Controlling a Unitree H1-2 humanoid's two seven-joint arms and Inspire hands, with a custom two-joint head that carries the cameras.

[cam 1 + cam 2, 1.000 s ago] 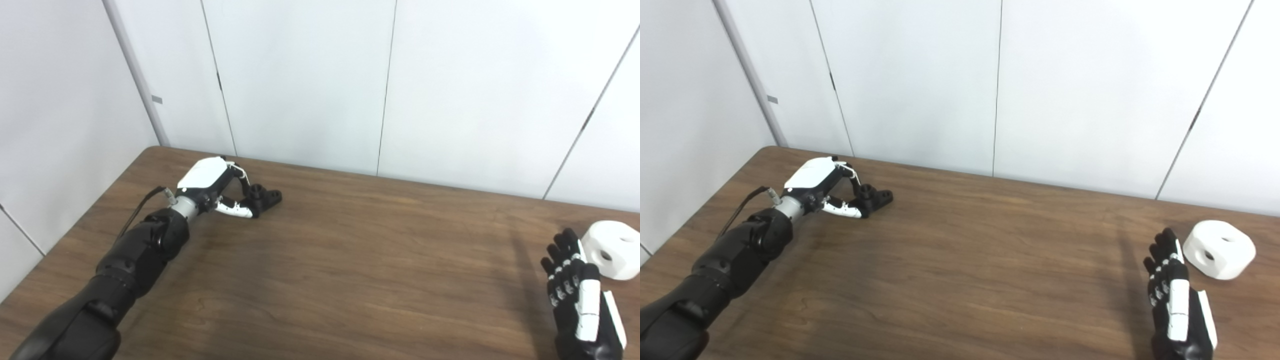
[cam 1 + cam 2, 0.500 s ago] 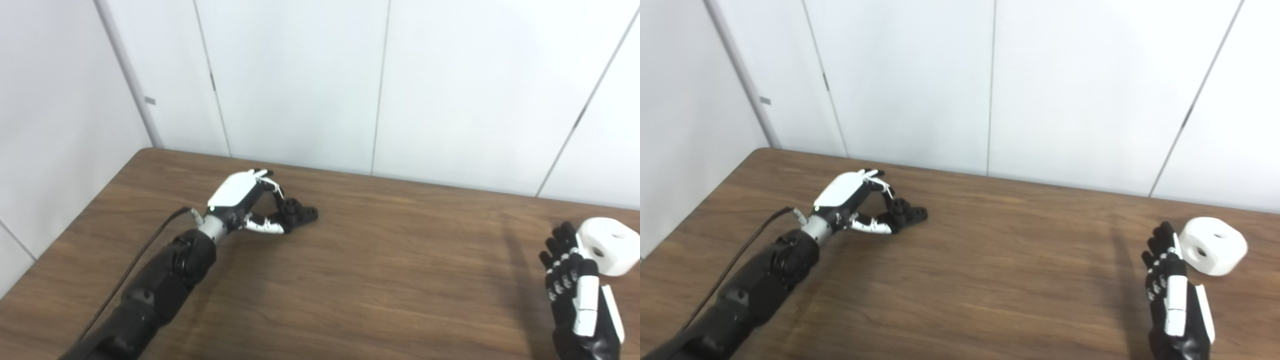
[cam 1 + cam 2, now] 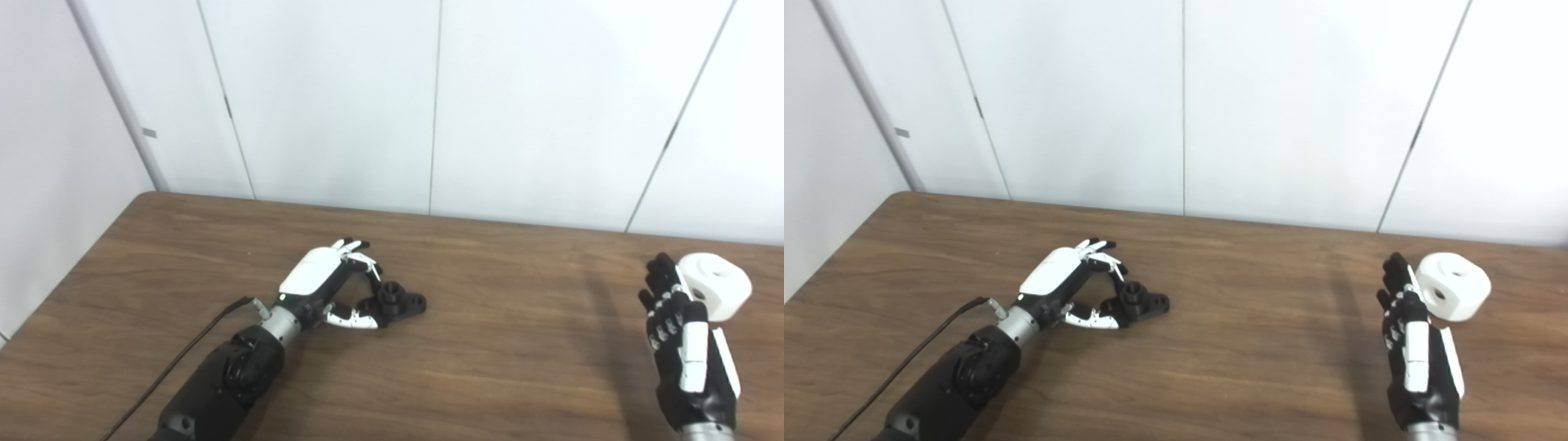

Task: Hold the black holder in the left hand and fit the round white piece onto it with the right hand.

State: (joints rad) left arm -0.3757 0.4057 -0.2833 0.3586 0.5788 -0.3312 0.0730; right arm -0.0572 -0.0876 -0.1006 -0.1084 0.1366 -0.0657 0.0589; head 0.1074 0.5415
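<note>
The black holder [image 3: 399,304] is a small flat piece with a short round post, low over the brown table [image 3: 502,373] left of centre. My left hand [image 3: 318,283] is shut on its left end, thumb below and fingers curled over the top. The round white piece [image 3: 721,285], with holes in its top and side, rests at the far right of the table. My right hand [image 3: 685,343] is open with fingers straight up. It stands just left of and in front of the white piece, fingertips overlapping its left edge; I cannot tell if they touch.
A black cable [image 3: 184,358] runs along my left forearm over the table. White wall panels [image 3: 429,104] stand right behind the table's far edge. The table's left edge [image 3: 67,288] lies left of my left arm.
The camera has panned right. My left hand has moved right and nearer across the table with the black holder in it. My right hand stays open and has edged closer to the white piece.
</note>
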